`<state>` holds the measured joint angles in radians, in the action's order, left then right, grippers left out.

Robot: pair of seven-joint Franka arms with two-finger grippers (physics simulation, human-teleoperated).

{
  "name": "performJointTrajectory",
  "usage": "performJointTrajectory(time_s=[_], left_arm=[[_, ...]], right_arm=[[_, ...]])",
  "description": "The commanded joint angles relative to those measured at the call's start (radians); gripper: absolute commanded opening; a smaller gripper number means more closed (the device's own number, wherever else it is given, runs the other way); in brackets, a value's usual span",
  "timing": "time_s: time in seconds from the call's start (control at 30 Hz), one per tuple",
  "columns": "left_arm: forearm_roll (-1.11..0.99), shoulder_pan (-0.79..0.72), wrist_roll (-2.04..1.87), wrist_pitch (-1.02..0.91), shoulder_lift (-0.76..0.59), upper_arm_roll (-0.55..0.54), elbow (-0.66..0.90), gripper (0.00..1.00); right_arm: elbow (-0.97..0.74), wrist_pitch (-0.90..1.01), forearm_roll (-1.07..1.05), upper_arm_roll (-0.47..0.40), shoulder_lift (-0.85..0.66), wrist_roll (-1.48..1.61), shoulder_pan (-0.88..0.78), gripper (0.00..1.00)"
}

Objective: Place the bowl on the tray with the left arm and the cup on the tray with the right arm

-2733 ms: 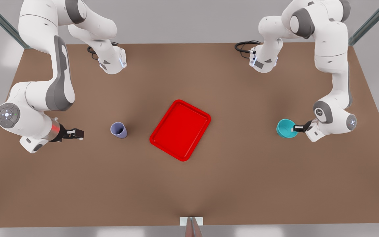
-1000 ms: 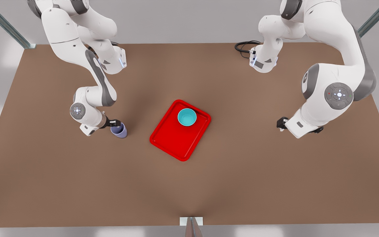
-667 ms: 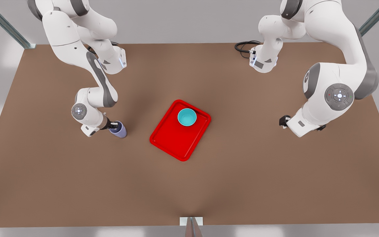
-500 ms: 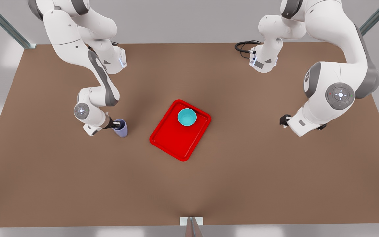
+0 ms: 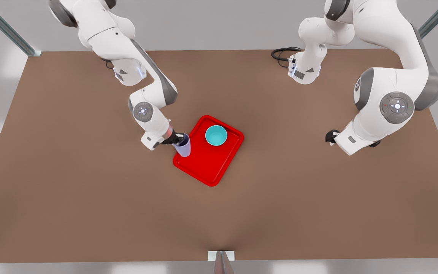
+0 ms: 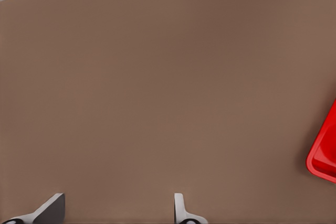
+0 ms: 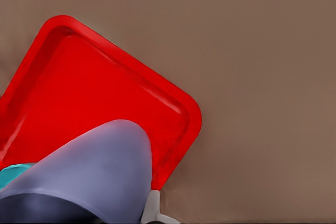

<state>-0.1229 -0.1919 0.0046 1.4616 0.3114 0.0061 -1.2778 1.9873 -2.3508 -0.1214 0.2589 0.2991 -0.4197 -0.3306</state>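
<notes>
The red tray (image 5: 208,164) lies mid-table, and the teal bowl (image 5: 216,135) stands upright in its far part. My right gripper (image 5: 179,139), at the front view's left, is shut on the lavender cup (image 5: 183,148) and holds it over the tray's left rim. In the right wrist view the cup (image 7: 94,177) hangs close over the tray (image 7: 94,93), with a sliver of the bowl (image 7: 13,174) beside it. My left gripper (image 5: 330,136) waits open at the front view's right, its fingers apart over bare table (image 6: 116,211), with a tray corner (image 6: 325,153) showing.
The brown table (image 5: 89,205) spreads wide around the tray. Both arm bases stand at the far edge, with a black cable (image 5: 281,53) by the one on the front view's right. A small white marker (image 5: 221,255) sits at the near edge.
The right gripper took hold of the cup and carried it rightward in the front view, up to the tray's left rim. The left arm set the bowl on the tray and pulled back.
</notes>
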Motion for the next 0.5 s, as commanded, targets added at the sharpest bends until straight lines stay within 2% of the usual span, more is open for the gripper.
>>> performJointTrajectory(time_s=[0.0,0.13,0.37,0.43,0.47], left_arm=[[0.000,0.000,-0.002,0.000,0.001,0.000,0.000,1.00],[0.000,0.000,0.000,0.000,0.005,0.000,-0.002,1.00],[0.000,0.000,-0.003,0.000,0.003,0.000,-0.002,1.00],[0.002,0.000,-0.003,0.000,0.003,0.000,-0.002,1.00],[0.002,0.000,-0.003,-0.001,0.003,0.000,-0.002,1.00]], right_arm=[[-0.047,0.008,0.016,-0.001,0.029,-0.039,-0.010,0.21],[-0.222,0.037,0.017,-0.012,0.189,-0.137,-0.094,0.21],[-0.209,0.044,0.028,-0.029,0.218,-0.142,-0.110,0.21],[-0.203,0.047,0.026,-0.036,0.227,-0.148,-0.110,0.44],[-0.202,0.047,0.026,-0.036,0.230,-0.157,-0.110,0.45]])
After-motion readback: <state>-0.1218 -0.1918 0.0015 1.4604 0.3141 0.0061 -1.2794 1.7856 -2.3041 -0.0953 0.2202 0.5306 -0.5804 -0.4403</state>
